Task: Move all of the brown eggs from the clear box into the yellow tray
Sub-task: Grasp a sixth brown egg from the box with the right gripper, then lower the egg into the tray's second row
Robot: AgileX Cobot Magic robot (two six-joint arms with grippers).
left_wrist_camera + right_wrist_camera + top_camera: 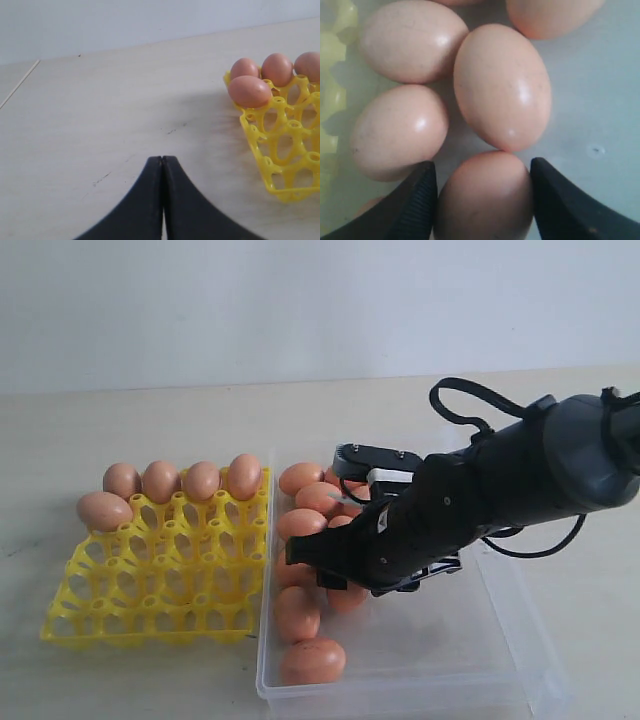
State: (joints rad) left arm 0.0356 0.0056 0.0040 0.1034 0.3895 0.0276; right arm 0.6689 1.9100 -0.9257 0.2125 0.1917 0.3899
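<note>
Exterior view: the yellow tray [150, 590] sits at left of frame on the tabletop [100, 100], and the clear box [500, 640] is just beside it at right. Five brown eggs [160, 480] are seated in tray cups, four along the far row and one at the left end of the next row. The remaining eggs [300, 612] lie crowded against the box's left wall. My arm hides some of them, so no count is entered.

My right end effector [310, 562] is down inside the box over that cluster. In the right wrist view its jaws stand wide astride one egg [485, 200], with a fingertip [420, 197] close at each flank. I cannot tell whether the pads bear on the shell. This egg touches a larger neighbour [502, 85], and another [397, 130] lies just beside it. My judgement is that I straddle the short axis because the gaps at the flanks are the only room for fingers.

My left end effector [162, 160] has its jaws pressed together and holds nothing. It hangs over bare tabletop near the tray's corner, probably parked clear of the carry path.

Risks are shell cracking under too much squeeze and neighbours rolling when this egg lifts.
</note>
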